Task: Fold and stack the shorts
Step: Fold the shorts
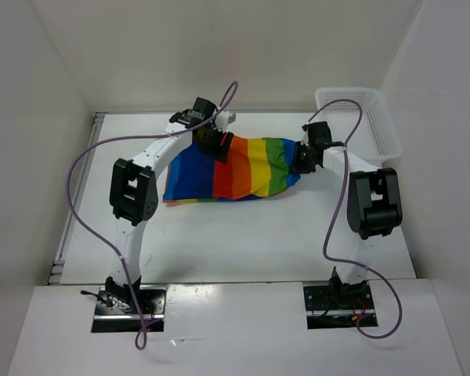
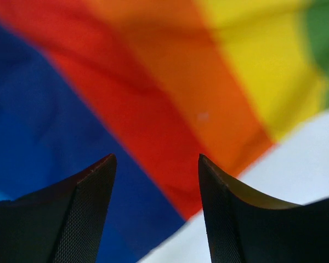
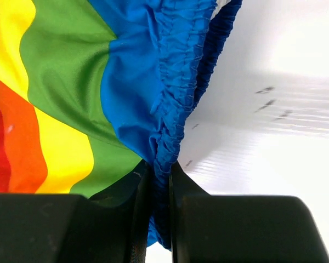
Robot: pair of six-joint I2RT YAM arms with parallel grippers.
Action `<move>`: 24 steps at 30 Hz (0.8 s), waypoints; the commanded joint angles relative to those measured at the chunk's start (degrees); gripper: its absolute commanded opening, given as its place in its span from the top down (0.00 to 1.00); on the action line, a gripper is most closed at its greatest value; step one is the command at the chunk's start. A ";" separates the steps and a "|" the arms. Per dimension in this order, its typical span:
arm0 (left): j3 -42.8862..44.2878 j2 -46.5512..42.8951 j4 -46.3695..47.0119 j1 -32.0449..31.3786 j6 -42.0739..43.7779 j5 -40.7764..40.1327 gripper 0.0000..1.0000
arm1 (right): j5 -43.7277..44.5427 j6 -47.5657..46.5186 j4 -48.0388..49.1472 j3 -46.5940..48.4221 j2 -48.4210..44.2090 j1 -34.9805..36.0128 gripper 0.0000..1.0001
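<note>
Top external shows the rainbow-striped shorts [image 1: 231, 171] spread at the frame's centre on the white table [image 1: 235, 235]. At their right edge the right gripper [image 3: 159, 164] is pinched on the blue elastic waistband; the left gripper [image 2: 156, 159] hangs with jaws wide apart over the blue and red stripes, gripping nothing

basket [image 1: 381, 125] just beyond right end effector [image 1: 300, 163]
</note>
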 commanded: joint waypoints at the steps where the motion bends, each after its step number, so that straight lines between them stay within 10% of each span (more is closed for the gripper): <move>1: -3.76 3.05 3.70 0.48 0.21 -7.18 0.31 | 6.01 -2.17 -2.21 4.16 -4.60 0.33 1.00; 9: -1.93 7.88 7.49 -1.71 0.21 -20.82 0.31 | 11.54 -6.48 -8.79 11.98 -6.46 0.33 1.00; 24: -16.87 -1.27 10.38 8.30 0.21 -9.16 0.27 | 18.40 -20.10 -19.78 24.55 -4.96 -0.28 1.00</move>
